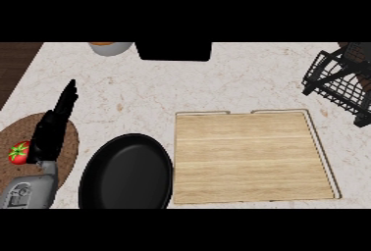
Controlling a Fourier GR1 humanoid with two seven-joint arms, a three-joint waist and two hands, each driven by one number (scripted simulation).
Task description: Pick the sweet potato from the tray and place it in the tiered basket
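One bench of pale speckled stone fills most of the frame, with a strip of dark wood floor showing at the upper left edge. On it, right of centre and running to the lower edge, lies the wooden tray, flat, its raised rim visible along the top and right sides; its surface is bare wood. Touching or just beside the tray's left edge sits a black plate in the lower middle-left. Left of the plate, a round brown mat comes in from the lower left edge, partly covered by the arm. At the upper right corner stands the black wire basket, cut by the frame edge, well apart from the tray's top right corner. A black box-shaped thing sits at the top centre, cut by the upper edge, and just left of it is the rim of a pale bowl with something orange inside. The left robot hand shows at the left, above the mat, fingers straight and together, pointing toward the top of the frame, holding nothing; its grey forearm enters from the lower left. A small red and green item, like a tomato, lies on the mat just left of the wrist. No sweet potato shows on the tray, nor can any be made out in the basket. No right robot hand appears.
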